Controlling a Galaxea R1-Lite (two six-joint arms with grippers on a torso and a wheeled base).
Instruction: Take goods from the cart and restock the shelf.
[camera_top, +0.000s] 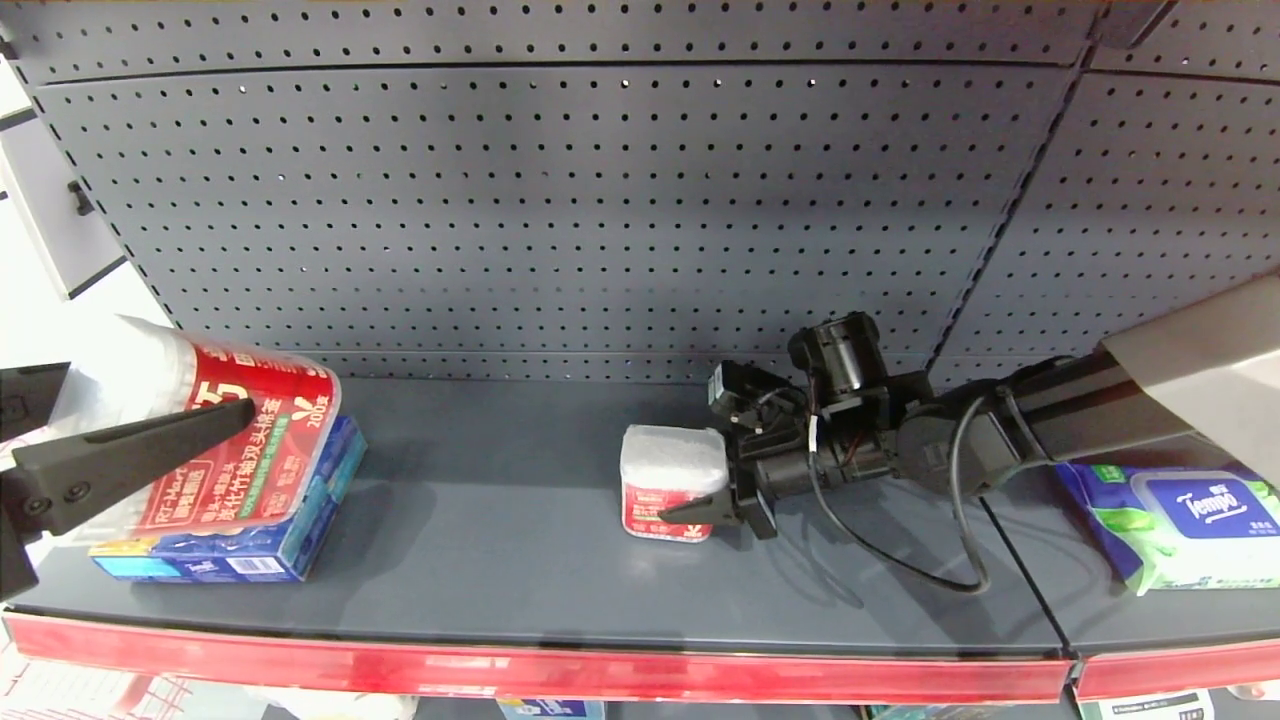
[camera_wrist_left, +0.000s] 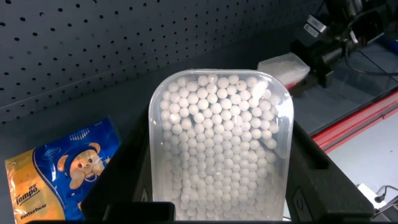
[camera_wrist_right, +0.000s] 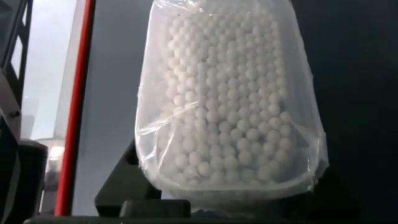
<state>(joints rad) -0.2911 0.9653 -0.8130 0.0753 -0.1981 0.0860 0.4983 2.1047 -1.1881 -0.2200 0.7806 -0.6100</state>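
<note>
— What is seen around the shelf?
— A grey pegboard panel is set upright along the back, and a red strip is fixed along the front edge.
— What is laid at the left?
— A blue tissue pack is laid flat near the left end. In the left wrist view a blue packet printed with a cartoon bear is seen before the pegboard; whether it is the same pack cannot be told.
— And at the right?
— A green-and-white wet wipes pack with a blue lid is laid flat on the neighbouring section, past the seam.
</note>
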